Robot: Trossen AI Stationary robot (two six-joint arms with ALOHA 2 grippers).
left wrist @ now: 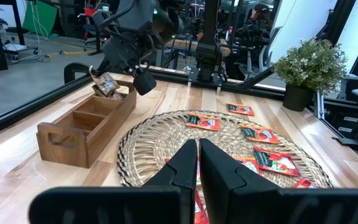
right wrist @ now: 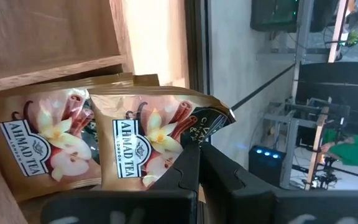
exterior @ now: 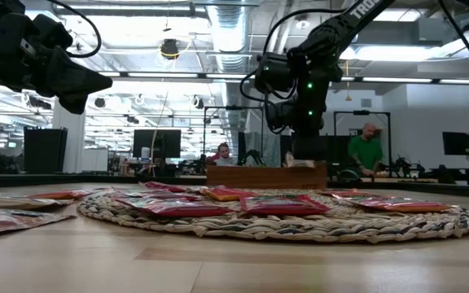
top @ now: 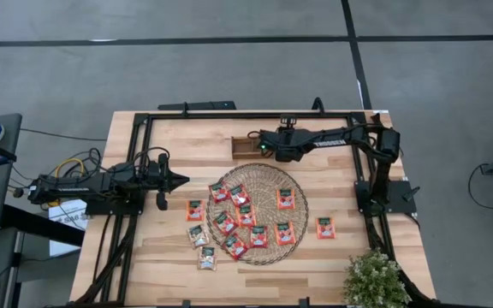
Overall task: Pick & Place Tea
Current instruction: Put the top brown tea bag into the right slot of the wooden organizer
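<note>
Several red-orange tea sachets (top: 245, 216) lie flat on the round woven mat (top: 264, 175). Two pale ones (top: 202, 244) lie on the table by its near-left side. The brown wooden tray (top: 245, 147) stands beyond the mat. My right gripper (right wrist: 199, 163) hangs over the tray's far compartment (left wrist: 118, 94), shut on a pale tea sachet (right wrist: 148, 140). A second pale sachet (right wrist: 39, 149) lies in that compartment behind it. My left gripper (top: 181, 180) waits shut and level left of the mat, holding nothing. My right gripper pinches the pale sachet between its two fingers at one edge, near a corner (right wrist: 182, 148). The fingers slant down from the table's right side. The sachet (left wrist: 107, 84) hangs tilted below the fingers at the tray's far compartment; whether it rests on the tray I cannot tell.
One red sachet (top: 325, 227) lies on the table right of the mat and another (top: 195, 210) to its left. A potted plant (top: 373, 278) stands at the near right corner. A black frame (top: 246, 115) runs around the table. People show in the room behind (exterior: 369, 150).
</note>
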